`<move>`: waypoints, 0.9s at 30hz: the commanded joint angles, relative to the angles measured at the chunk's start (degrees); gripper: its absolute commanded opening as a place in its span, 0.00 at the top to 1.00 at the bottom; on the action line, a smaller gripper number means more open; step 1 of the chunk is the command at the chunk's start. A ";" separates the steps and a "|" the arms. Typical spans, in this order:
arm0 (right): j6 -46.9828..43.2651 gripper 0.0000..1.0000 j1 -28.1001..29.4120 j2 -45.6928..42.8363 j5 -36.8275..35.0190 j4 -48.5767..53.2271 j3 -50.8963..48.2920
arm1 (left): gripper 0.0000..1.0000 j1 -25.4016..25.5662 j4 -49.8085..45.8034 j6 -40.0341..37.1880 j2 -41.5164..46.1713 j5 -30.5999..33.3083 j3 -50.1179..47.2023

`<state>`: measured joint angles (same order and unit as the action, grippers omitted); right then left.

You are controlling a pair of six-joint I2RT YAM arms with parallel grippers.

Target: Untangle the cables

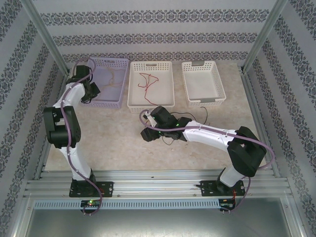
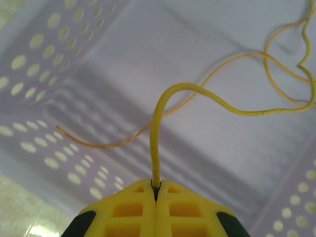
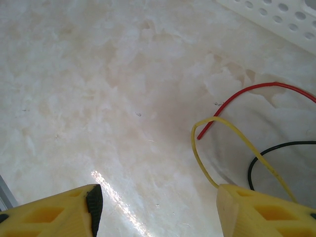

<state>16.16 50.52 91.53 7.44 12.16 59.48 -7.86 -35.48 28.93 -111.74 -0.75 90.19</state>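
Far-left corner of the bench point(image 1: 113, 143): purple basket point(image 1: 109, 104). The left claw point(image 2: 156, 193) is down inside it, clamped tight on a yellow cable point(image 2: 207, 94). The cable leaves the pinched tips straight ahead, bends right, then loops across the basket floor. A thinner stretch lies leftward toward the perforated wall.

Far edge, centre: white basket point(image 1: 150, 105) with a loose red cable point(image 1: 146, 81) inside.

Mid-bench, just on the near side of that basket: right claw point(image 3: 158, 197), jaws apart, nothing between them. Three strands lie on the bench off its right finger point(image 3: 247, 207):
- red end point(image 3: 247, 94), farthest ahead
- yellow loop point(image 3: 232, 133), passing out of sight behind that finger
- black strand point(image 3: 276, 145), beside the yellow loop
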 commanded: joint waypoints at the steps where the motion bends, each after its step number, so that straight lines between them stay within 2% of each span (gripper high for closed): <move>1: 0.53 0.37 0.71 -1.54 1.26 -0.74 -0.71 | 1.00 0.47 -3.94 -1.15 -3.19 3.40 3.07; 7: 0.18 0.37 0.81 -1.44 1.00 -0.40 -0.66 | 1.00 0.48 -3.96 -1.22 -7.36 4.16 3.78; 12: 0.18 0.37 0.76 -1.09 1.07 -0.35 -0.42 | 0.98 0.68 -3.37 -1.14 -6.71 3.39 2.98; 14: 0.25 0.37 0.79 -0.95 1.08 -0.35 -0.32 | 0.90 0.80 -3.58 -1.27 -5.78 3.13 2.88; 21: 0.36 0.37 0.77 -0.91 0.78 -0.27 -0.14 | 0.49 1.44 -4.12 -2.60 -1.54 2.86 2.65; 27: 0.51 0.36 0.79 -0.69 -0.64 1.54 0.87 | 0.26 1.88 -5.19 -3.79 2.83 1.90 3.61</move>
<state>16.29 50.52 91.53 7.97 12.32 59.44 -6.68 -38.06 26.35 -112.53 1.54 92.82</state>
